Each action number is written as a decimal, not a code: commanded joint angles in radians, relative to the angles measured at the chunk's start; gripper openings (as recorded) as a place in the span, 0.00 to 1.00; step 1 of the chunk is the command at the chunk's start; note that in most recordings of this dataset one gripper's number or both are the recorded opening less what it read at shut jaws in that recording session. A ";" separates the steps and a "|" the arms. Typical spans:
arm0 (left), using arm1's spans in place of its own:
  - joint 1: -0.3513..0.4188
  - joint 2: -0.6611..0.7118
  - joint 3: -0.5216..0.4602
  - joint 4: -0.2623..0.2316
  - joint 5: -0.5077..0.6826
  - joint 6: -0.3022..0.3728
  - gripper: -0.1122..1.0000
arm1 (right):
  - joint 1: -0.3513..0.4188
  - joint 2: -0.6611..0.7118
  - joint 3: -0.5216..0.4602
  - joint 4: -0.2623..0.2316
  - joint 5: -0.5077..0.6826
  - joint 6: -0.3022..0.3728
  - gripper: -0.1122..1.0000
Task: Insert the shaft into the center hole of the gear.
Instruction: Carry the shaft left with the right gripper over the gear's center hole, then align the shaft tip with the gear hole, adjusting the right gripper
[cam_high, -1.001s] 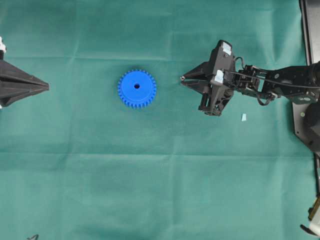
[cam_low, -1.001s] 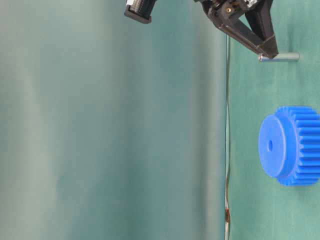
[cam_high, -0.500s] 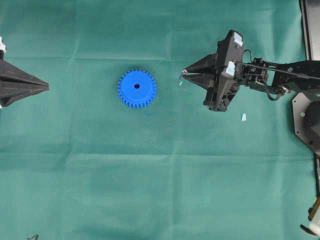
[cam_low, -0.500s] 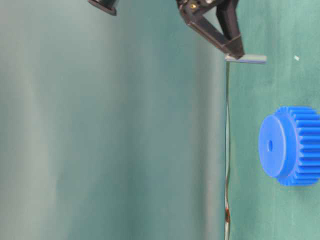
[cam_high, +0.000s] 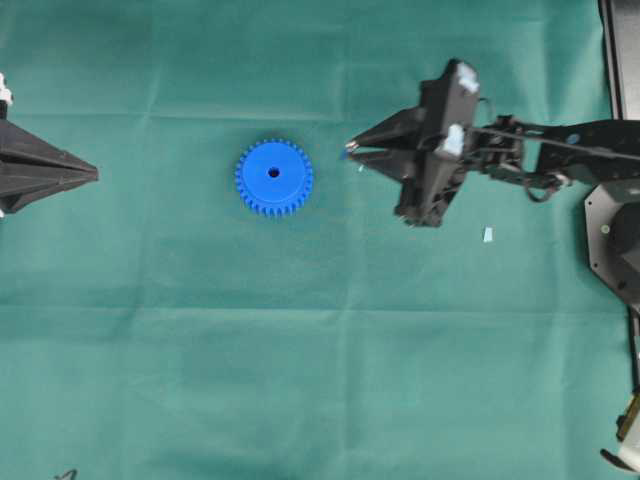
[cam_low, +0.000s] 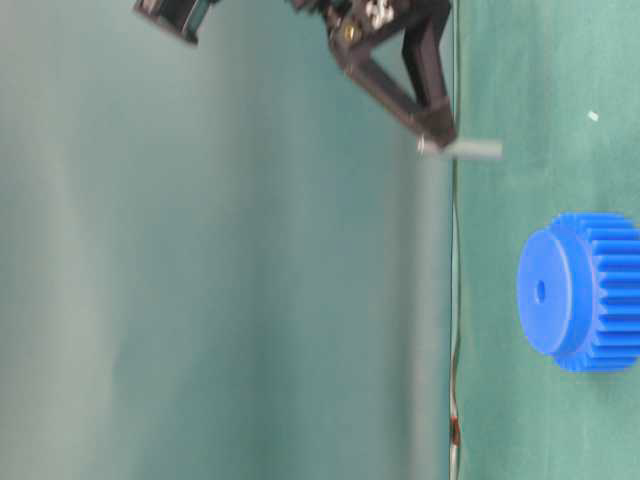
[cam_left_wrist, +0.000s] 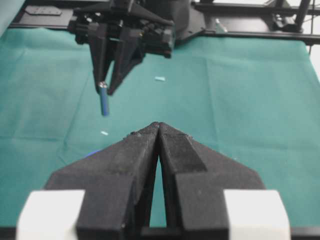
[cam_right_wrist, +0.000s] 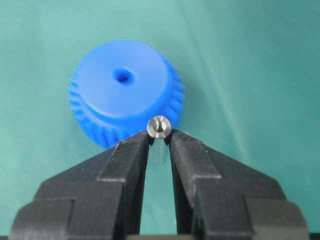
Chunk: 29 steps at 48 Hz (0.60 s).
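Two tools showed: the right tool (cam_right_wrist: 159, 137) was clamped on the small silvery metal shaft (cam_right_wrist: 159, 127), held upright above the green desk (cam_high: 300, 350), beside the bright blue toothed plastic gear (cam_high: 274, 177). Its dark center hole (cam_high: 274, 172) faced up. The left tool (cam_left_wrist: 158, 131) sat pressed together, well apart from the gear.

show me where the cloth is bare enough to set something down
Widest free patch: the whole stretch of green cloth below the gear. Also free between gear and left gripper. Tighter right of the gear, where the right gripper holds the shaft near a pale fleck.
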 joint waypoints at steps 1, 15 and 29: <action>0.002 0.006 -0.025 0.002 -0.008 0.000 0.10 | 0.012 0.020 -0.069 -0.014 0.017 -0.002 0.25; 0.002 0.006 -0.023 0.003 -0.008 0.000 0.10 | 0.021 0.137 -0.245 -0.044 0.104 -0.003 0.25; 0.002 0.006 -0.025 0.003 -0.005 0.000 0.10 | 0.021 0.167 -0.288 -0.051 0.110 -0.003 0.25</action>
